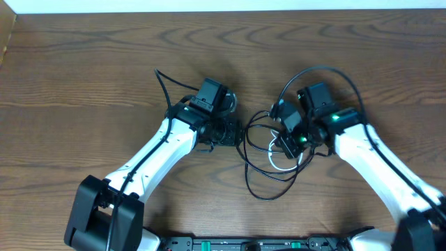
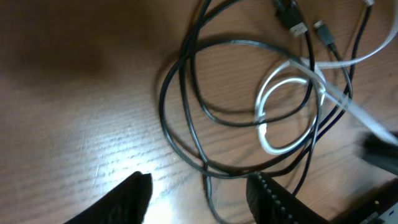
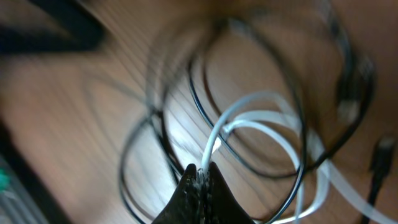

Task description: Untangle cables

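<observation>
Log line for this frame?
left gripper: open over black cable | right gripper: shut on white cable | state: cables tangled on table

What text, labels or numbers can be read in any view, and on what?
None readable.
On the black cable and white cable: no print.
On the plug ends: no legible marking.
On the left arm and right arm: no labels visible, only green lights.
On the panel at the bottom edge of the overhead view: marks too small to read.

wooden table [image 1: 83, 63] | black cable [image 2: 163, 109] loops on it | white cable [image 2: 268, 144] among them
</observation>
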You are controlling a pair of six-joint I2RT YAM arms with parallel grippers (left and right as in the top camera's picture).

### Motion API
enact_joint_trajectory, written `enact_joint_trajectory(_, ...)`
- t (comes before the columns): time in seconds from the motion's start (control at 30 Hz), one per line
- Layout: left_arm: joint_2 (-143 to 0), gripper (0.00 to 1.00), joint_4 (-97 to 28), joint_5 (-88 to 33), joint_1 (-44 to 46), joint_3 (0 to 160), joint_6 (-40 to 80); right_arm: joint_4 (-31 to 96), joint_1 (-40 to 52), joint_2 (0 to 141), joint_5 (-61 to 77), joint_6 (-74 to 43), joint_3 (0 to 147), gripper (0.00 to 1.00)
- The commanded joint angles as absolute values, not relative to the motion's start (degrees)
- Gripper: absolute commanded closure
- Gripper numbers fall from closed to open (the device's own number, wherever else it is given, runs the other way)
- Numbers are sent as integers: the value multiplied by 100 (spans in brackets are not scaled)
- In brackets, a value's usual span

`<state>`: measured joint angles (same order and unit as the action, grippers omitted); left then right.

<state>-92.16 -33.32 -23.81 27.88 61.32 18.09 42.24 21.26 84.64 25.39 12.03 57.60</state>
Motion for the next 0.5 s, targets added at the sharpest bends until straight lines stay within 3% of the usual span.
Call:
enact_joint_trajectory(0.0,-9251,44,-3175,-2366,2930,6086,1778,4071,2141,7948,3441,515,6149,99)
enact_joint_trajectory(0.27,-9791,44,-3011,-2327,3208,6086,1785,2869,2130,6952,3826,-257,6466,99)
enact_joint_trajectory(0.47,-10313,45,-3039,-2327,3208,6086,1785,1330,1975,6029,2567,-1011,6521,99)
